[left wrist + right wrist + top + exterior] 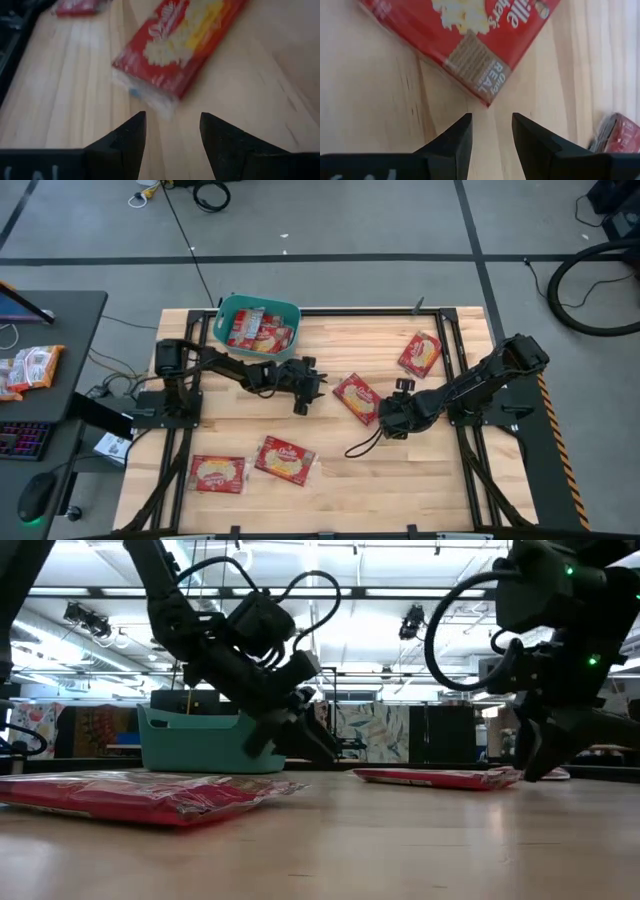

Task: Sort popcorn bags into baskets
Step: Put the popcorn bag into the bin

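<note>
The teal basket (228,308) (190,745) stands at the table's far left and holds several popcorn bags (258,330). One red-orange bag (356,398) (175,45) (465,35) lies flat mid-table between my two grippers. My left gripper (303,402) (172,117) (290,735) is open just left of it. My right gripper (383,420) (492,117) (540,755) is open at its near right corner. Another bag (419,353) lies far right, and two bags (217,472) (285,460) lie near the near edge.
A black frame rail (455,350) runs around the wooden table. A cable loop (362,444) hangs from the right arm onto the wood. A side desk on the left carries more packets (30,368), a keyboard and a mouse. Bare wood lies between the bags.
</note>
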